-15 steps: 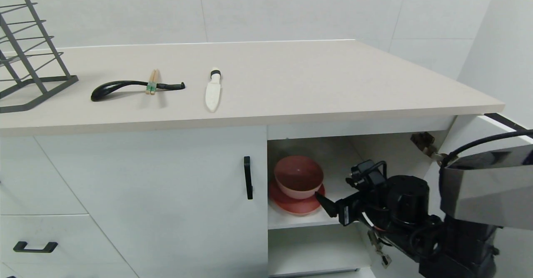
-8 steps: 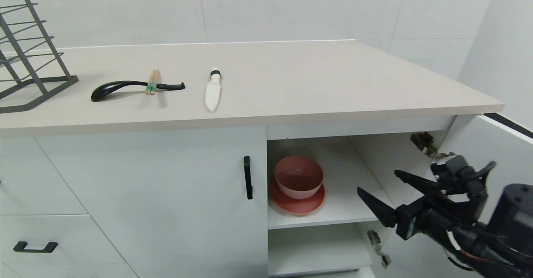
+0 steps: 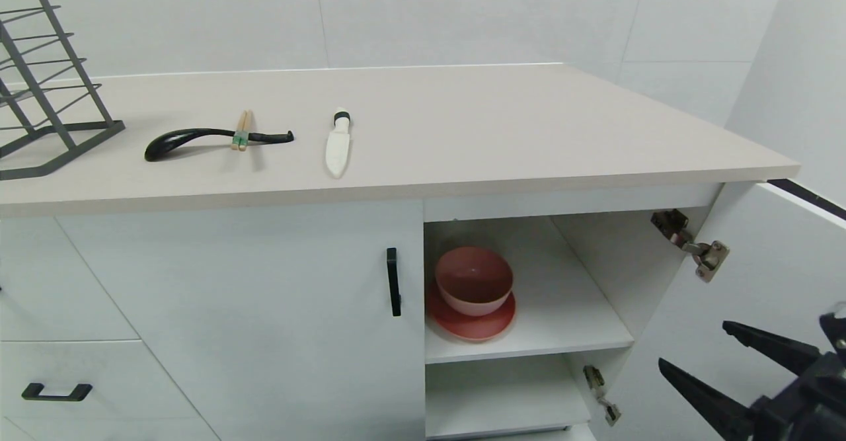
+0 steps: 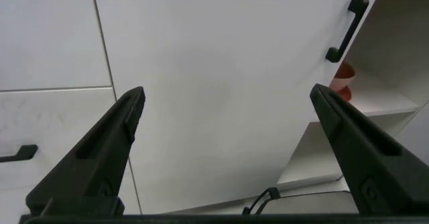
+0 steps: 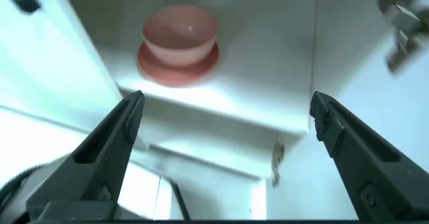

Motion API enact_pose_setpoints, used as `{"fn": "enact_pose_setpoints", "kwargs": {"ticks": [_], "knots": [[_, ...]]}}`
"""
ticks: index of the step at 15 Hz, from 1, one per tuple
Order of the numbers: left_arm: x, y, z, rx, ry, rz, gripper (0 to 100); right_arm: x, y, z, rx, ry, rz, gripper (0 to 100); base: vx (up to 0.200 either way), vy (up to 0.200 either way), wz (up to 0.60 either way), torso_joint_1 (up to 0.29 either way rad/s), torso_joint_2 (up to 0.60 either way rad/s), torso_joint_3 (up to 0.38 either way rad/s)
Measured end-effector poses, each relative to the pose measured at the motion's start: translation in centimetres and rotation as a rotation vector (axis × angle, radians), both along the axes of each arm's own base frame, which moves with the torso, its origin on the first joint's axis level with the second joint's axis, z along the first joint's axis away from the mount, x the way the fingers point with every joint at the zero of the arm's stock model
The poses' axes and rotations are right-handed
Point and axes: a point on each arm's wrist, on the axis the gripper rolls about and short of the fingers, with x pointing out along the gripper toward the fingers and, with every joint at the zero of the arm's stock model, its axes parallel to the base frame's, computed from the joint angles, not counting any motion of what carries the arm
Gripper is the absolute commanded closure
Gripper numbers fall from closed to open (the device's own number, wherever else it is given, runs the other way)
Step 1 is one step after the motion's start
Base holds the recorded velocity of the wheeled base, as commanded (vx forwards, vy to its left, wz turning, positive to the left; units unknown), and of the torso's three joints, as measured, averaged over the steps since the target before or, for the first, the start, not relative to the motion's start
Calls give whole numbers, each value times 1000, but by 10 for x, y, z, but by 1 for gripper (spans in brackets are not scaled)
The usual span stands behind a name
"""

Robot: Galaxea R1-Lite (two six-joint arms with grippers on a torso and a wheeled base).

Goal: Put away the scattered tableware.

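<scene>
A pink bowl (image 3: pixel 473 280) sits on a red plate (image 3: pixel 470 322) on the upper shelf of the open cabinet; the bowl (image 5: pixel 179 31) and plate (image 5: pixel 175 68) also lie ahead of my right wrist camera. On the countertop lie a black ladle (image 3: pixel 198 139), a pair of chopsticks (image 3: pixel 241 130) across its handle, and a white knife (image 3: pixel 338 143). My right gripper (image 3: pixel 692 360) stands open and holds nothing, low at the right in front of the open door. My left gripper (image 4: pixel 228 106) is open, facing the closed white cabinet door (image 4: pixel 221 83).
A dark wire rack (image 3: pixel 39 77) stands at the counter's far left. The right cabinet door (image 3: pixel 760 276) is swung open, hinges (image 3: pixel 691 246) exposed. The left door has a black handle (image 3: pixel 393 281); a drawer handle (image 3: pixel 55 392) sits lower left. A lower shelf (image 3: pixel 502 398) lies beneath.
My right gripper has drawn back out of the cabinet, away from the bowl, toward the lower right. Bowl, plate and countertop items stayed put.
</scene>
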Motion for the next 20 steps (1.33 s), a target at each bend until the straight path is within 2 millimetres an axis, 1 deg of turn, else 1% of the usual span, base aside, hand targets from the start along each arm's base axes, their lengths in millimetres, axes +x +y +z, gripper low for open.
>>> {"fn": "enact_pose_setpoints", "kwargs": {"ticks": [4,6,10,11,13,15,20], "knots": [[-1,0,0,-40,-8,-8,0,-29,-18,4,5,-53,-37,0,0,0,0,0,0,0],[-2,1,-1,-26,-21,1,0,-41,-27,4,-9,-85,-64,0,-200,0,0,-2,5,-2],[-3,1,-1,13,-36,20,0,-72,-43,-2,-40,-177,-154,0,-200,0,0,4,1,4],[-3,2,-1,49,-40,48,0,-79,-46,-5,-43,-197,-182,0,0,0,0,0,0,0],[-2,4,-3,125,-21,157,0,-90,-49,-7,-44,-247,-243,0,0,0,0,0,0,0],[-2,4,-9,140,29,139,0,-98,-51,-10,-52,-293,-297,0,0,0,0,0,0,0],[-2,4,-9,123,31,137,0,-113,-52,-26,-65,-305,-403,0,0,0,0,0,0,0]]}}
